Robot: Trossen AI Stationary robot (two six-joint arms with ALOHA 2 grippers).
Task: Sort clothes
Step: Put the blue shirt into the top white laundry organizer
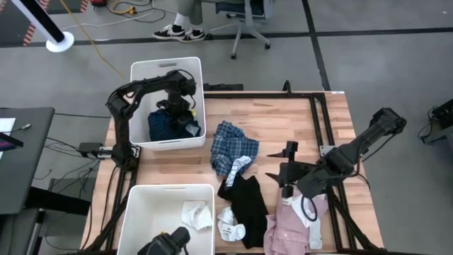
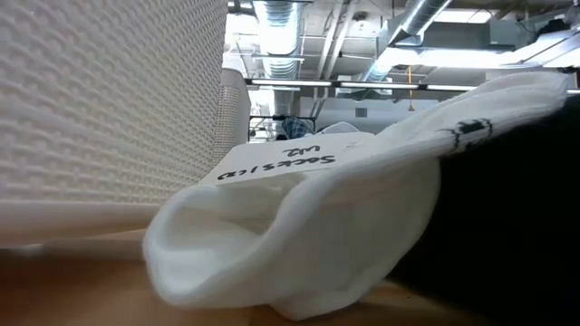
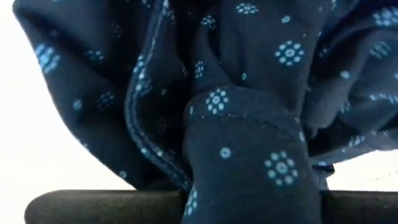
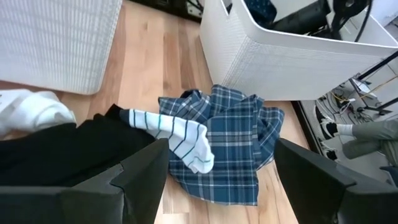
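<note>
1. my left gripper [image 1: 185, 106] is down inside the far white bin [image 1: 141, 71], its jaws pinched narrow on a fold of the navy dotted shirt [image 3: 249, 124]. the left wrist view is filled with that cloth, bunched right between the fingers, so i read it as a real grip and not an empty close.
2. the step in hand looks like dropping this shirt into the far bin. i'd want the bulk of the fabric below the rim before letting go, since a sleeve hanging over the wall could drag the rest out.
3. to release well, i'd spread the jaws fully, then lift straight up. soft cloth tends to cling to a fingertip, so a slow rise lets me check that it falls free.
4. my right gripper [image 1: 291, 172] waits over the table with its jaws wide and nothing in them, looking toward the blue plaid shirt [image 4: 236, 137], which lies on the wood just beside the far bin, with a white sock with green stripes [image 4: 180, 140] draped on its edge.
5. still on the table: the black top [image 1: 248, 202], the pink shirt [image 1: 294, 223] and small white socks [image 1: 230, 225]. one white garment [image 1: 197, 214] already sits in the near bin [image 1: 134, 205].
6. i'd keep the right arm parked until the left one clears the bin.
</note>
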